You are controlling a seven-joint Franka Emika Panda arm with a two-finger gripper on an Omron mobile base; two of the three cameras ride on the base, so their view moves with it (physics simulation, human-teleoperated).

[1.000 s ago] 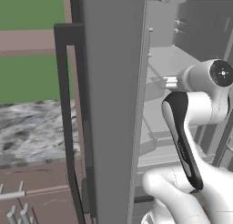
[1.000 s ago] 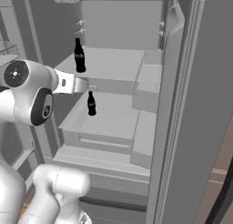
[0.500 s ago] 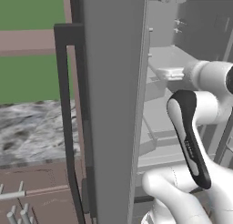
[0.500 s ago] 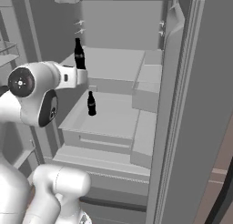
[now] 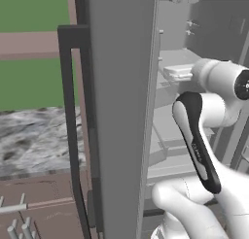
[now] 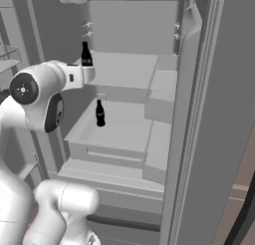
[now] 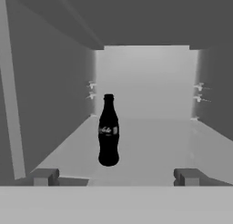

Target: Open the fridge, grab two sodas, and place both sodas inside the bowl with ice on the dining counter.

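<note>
My jaws stand wide and empty, aimed at a slim black glass soda bottle (image 7: 108, 132) upright on the grey fridge shelf (image 7: 150, 145) at frame centre. In the right base view a second black bottle (image 6: 100, 113) stands on the lower shelf (image 6: 124, 132), left of centre.

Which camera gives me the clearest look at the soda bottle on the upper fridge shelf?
The hand view: the upper soda stands upright, whole and unobstructed, centred ahead of the open gripper. The right base view shows it small, its base hidden behind the arm. In the left base view, the open fridge door blocks that side.
</note>
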